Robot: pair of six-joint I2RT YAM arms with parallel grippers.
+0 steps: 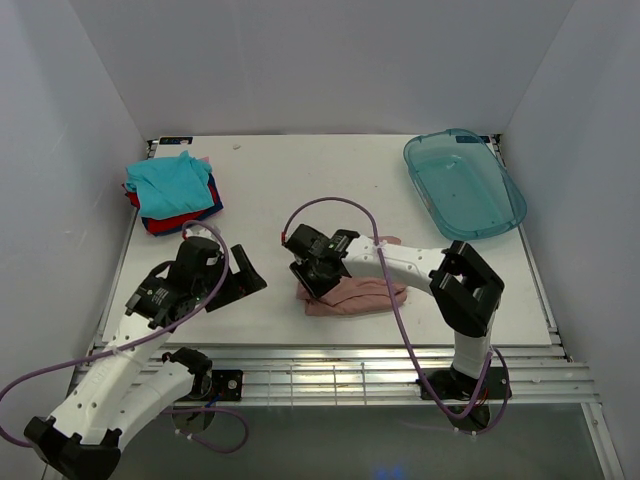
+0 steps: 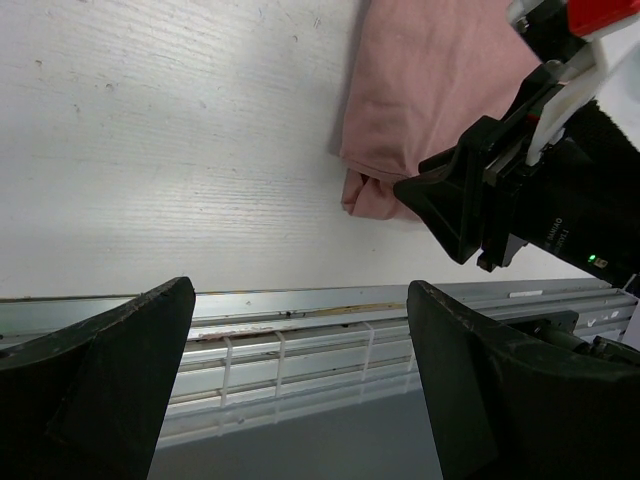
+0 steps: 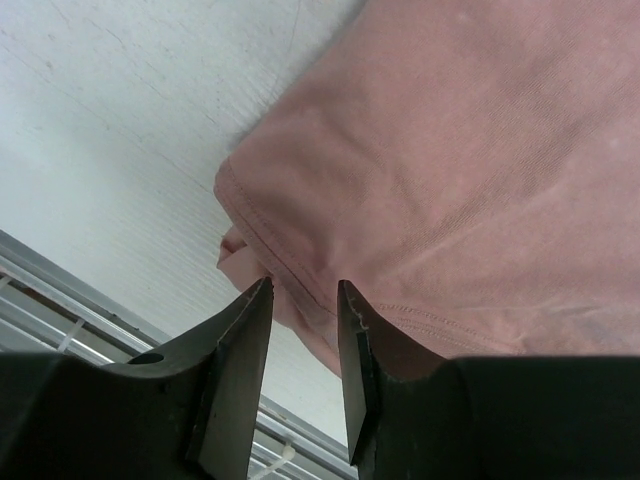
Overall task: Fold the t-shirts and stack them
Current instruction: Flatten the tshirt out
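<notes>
A folded dusty-pink t-shirt (image 1: 362, 297) (image 2: 430, 90) (image 3: 450, 150) lies near the table's front edge, at the middle. My right gripper (image 1: 309, 286) (image 3: 303, 287) hangs over its left corner. The jaws stand a little apart, astride the hem, with nothing clamped between them. A stack of folded t-shirts sits at the back left, with the teal t-shirt (image 1: 172, 182) on top of the red t-shirt (image 1: 165, 222) and the dark-blue t-shirt (image 1: 213, 194). My left gripper (image 1: 238, 282) (image 2: 300, 300) is wide open and empty. It is raised over the front edge, left of the pink shirt.
A translucent blue-green plastic tray (image 1: 465, 185) rests at the back right corner. A slatted metal rail (image 1: 330, 375) (image 2: 300, 340) runs along the table's front edge. White walls close in the table on three sides.
</notes>
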